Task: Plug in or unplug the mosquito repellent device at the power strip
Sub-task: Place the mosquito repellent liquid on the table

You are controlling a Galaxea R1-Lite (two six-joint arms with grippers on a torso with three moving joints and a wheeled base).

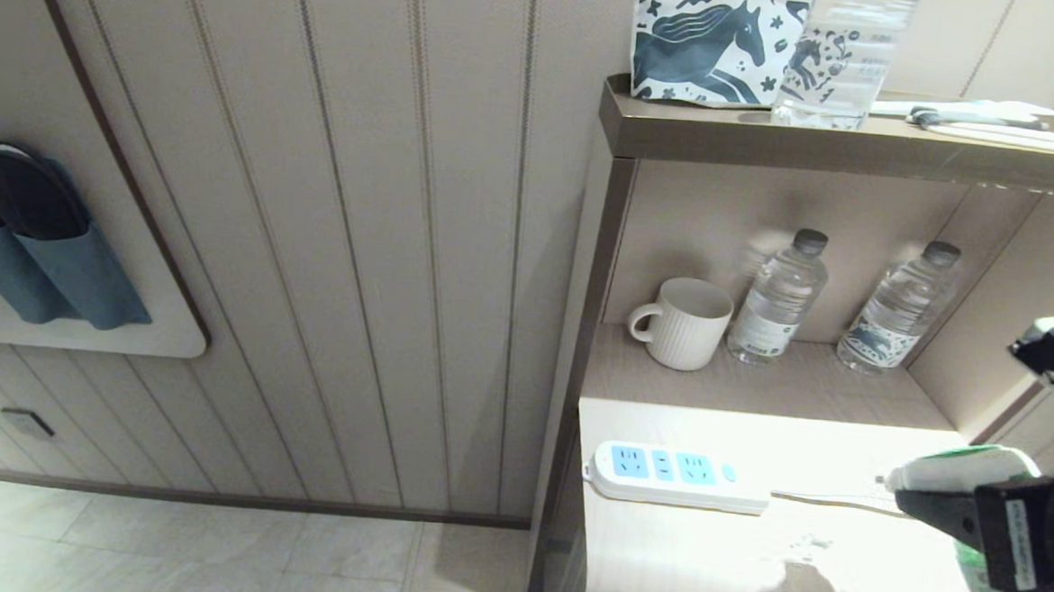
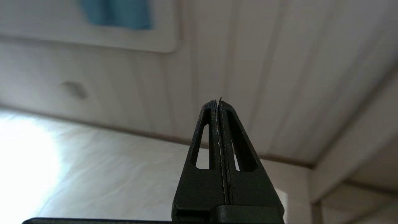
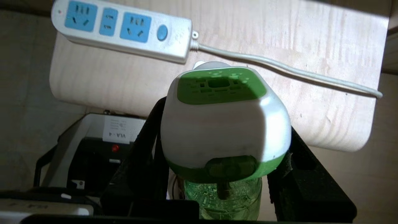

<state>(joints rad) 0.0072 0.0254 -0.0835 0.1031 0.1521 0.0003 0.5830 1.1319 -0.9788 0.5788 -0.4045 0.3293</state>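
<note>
Right end effector is clamping the light, rigid mosquito repellent device by its head; power strip is lying at eleven o'clock, and left end effector is hanging closed.

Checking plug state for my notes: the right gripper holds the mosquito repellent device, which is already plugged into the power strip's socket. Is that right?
Not quite. The right gripper does hold the mosquito repellent device, but it is not plugged in. The right wrist view shows it apart from the power strip, whose sockets are all empty; the head view agrees.

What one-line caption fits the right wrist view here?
Right gripper holding the mosquito repellent device above the wooden shelf, short of the power strip with all sockets free.
</note>
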